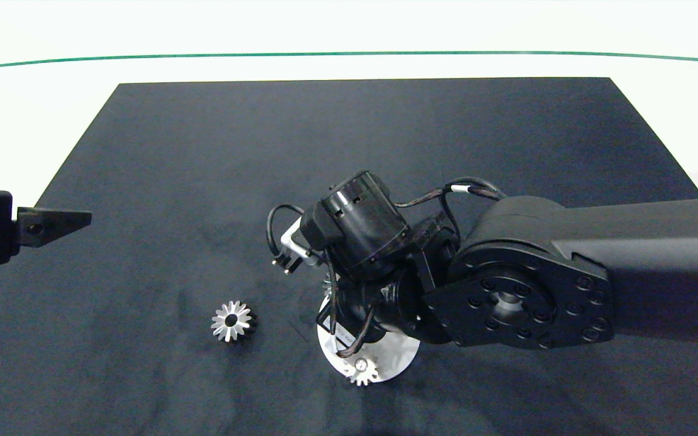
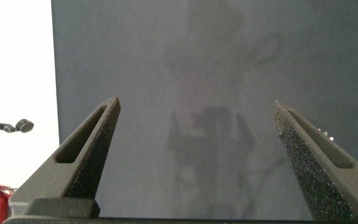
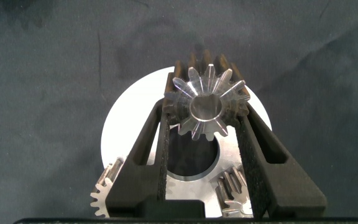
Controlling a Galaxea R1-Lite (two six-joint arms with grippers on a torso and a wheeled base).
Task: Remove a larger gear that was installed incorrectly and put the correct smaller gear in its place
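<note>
Replacement step in hand: smaller gear (image 3: 205,107) is clamped by right gripper (image 3: 205,134) over white base (image 3: 120,134), lower centre. Larger gear (image 1: 233,321) lies lower left. Next: seating needs alignment. Left gripper (image 2: 196,134) is parked, fingers apart.

Open mat on the left, crowded plate on the right

The right arm (image 1: 567,272) covers most of the white plate (image 1: 397,357); one gear (image 1: 232,321) stands alone on the dark mat (image 1: 203,151), apparently otherwise unobstructed.
</note>
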